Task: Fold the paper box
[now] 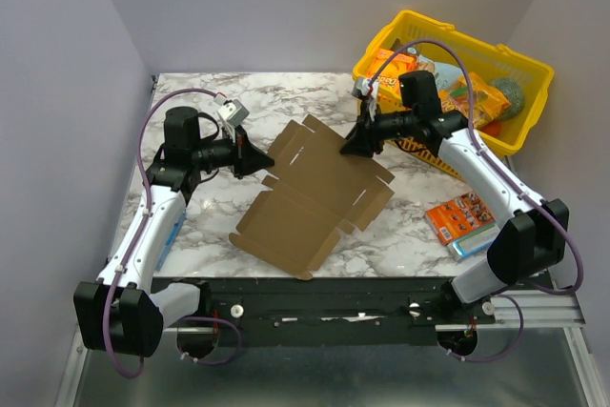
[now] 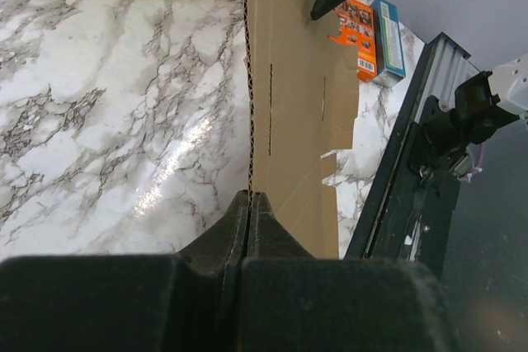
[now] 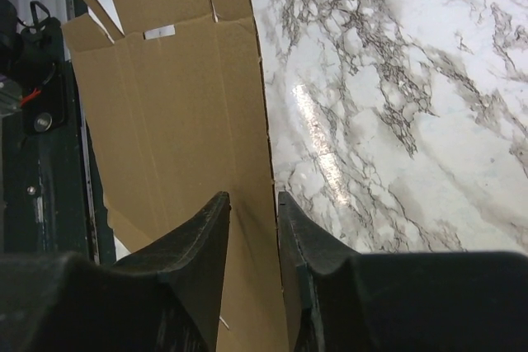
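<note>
The paper box (image 1: 310, 197) is a flat brown cardboard blank with flaps and notched tabs, held up above mid-table. My left gripper (image 1: 257, 161) is shut on its far-left corner; in the left wrist view the fingertips (image 2: 249, 201) pinch the cardboard edge (image 2: 297, 105). My right gripper (image 1: 345, 148) is at the blank's far edge. In the right wrist view its jaws (image 3: 254, 204) stand open, straddling the edge of the blank (image 3: 173, 121), one finger over the cardboard and one beside it.
A yellow basket (image 1: 457, 92) full of snack packs stands at the back right, just behind the right arm. Orange snack boxes (image 1: 460, 216) lie at the right front. A black rail (image 1: 315, 297) runs along the near table edge.
</note>
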